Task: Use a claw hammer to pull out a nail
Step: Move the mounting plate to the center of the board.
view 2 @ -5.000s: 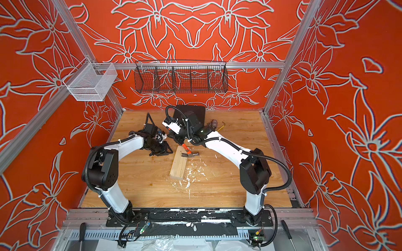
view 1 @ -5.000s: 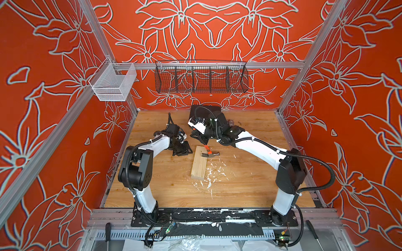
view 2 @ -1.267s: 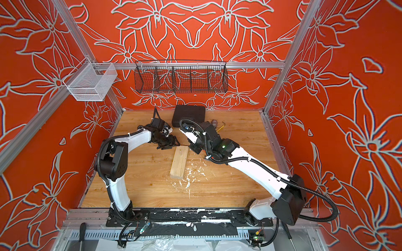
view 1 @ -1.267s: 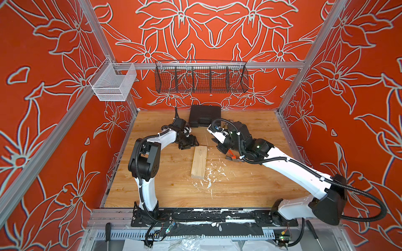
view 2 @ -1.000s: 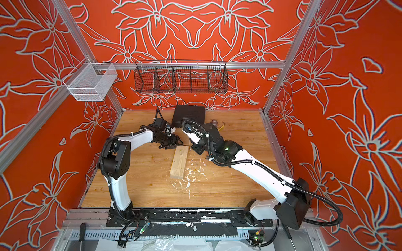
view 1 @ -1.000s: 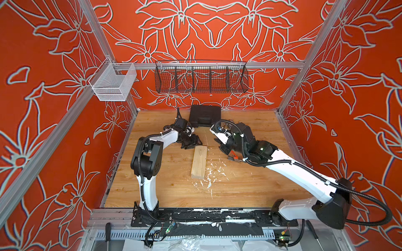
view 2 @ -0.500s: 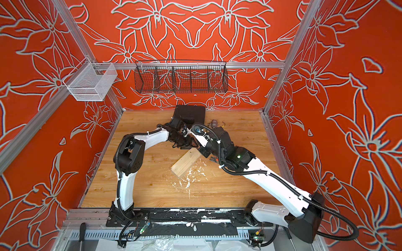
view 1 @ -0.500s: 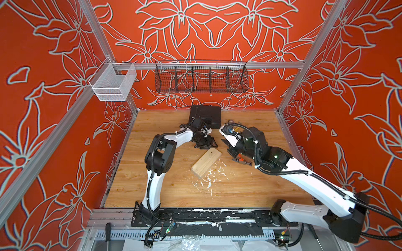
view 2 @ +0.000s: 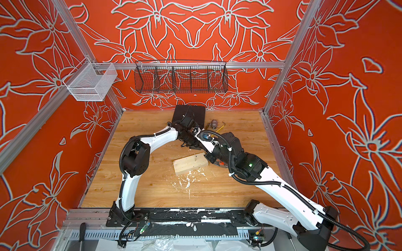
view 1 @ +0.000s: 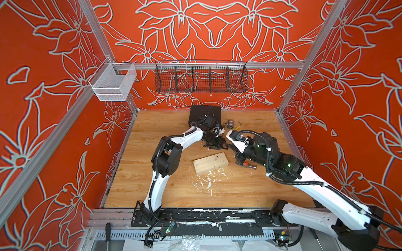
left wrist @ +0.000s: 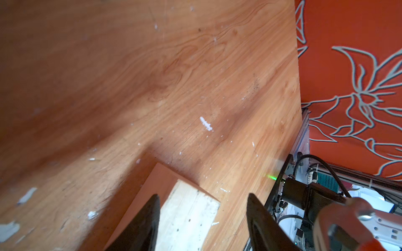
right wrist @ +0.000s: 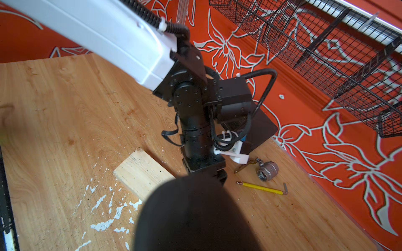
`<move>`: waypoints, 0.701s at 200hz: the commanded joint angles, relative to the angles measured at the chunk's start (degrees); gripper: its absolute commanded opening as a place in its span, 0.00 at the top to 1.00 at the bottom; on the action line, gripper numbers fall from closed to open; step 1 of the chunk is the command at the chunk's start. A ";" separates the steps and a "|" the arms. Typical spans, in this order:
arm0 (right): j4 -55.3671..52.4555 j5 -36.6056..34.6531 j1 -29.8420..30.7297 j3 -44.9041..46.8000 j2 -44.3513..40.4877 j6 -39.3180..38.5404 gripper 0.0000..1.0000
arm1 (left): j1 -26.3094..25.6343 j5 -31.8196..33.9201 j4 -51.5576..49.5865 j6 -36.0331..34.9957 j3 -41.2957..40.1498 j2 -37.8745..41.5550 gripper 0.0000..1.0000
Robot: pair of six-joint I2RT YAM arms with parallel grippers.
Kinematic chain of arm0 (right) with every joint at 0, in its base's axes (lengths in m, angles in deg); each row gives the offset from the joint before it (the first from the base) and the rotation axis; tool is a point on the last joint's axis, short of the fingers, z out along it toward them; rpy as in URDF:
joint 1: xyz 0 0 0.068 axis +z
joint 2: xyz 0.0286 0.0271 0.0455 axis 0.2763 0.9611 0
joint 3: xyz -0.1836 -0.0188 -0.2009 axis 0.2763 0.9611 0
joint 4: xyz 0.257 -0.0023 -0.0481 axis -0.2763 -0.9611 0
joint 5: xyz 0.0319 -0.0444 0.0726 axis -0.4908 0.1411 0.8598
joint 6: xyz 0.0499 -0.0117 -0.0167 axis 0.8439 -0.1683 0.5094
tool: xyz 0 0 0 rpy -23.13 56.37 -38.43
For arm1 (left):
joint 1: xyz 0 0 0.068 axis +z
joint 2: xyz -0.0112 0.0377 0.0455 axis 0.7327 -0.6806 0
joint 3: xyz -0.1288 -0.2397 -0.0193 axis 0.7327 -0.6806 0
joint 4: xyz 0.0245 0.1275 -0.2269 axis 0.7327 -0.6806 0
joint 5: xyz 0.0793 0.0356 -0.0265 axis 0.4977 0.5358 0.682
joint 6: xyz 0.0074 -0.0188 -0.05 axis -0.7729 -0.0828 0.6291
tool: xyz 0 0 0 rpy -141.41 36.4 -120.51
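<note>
**At the block's right end, a hammer in the grip**

Beside the right end of the pale wooden block (view 1: 210, 163), the right gripper (view 1: 239, 160) is pressed together on the claw hammer (view 1: 249, 166); a bit of orange handle and the silver-grey head poke out from under it, on the side away from the block, well above the table (view 1: 134, 178); in both top views the hammer sits close to the block. The left gripper (left wrist: 202, 195) has its fingers (left wrist: 148, 219) spread wide, pinching nothing; in the left wrist view one end of the block lies between and beneath them; in both top views it hangs at the block's far side. The nail (view 2: 196, 158) shows only as a thin dark sliver standing from the block's top near that right end, between the two grippers and apart from the hammer head; too small to tell more. A yellow tool with a bent end lies further back, near the rear wall.
</note>
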 commanded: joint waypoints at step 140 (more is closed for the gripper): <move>1.50 -0.24 0.26 1.07 -4.32 -1.59 1.00 | -3.42 1.27 -8.19 -4.61 -0.58 -4.23 0.40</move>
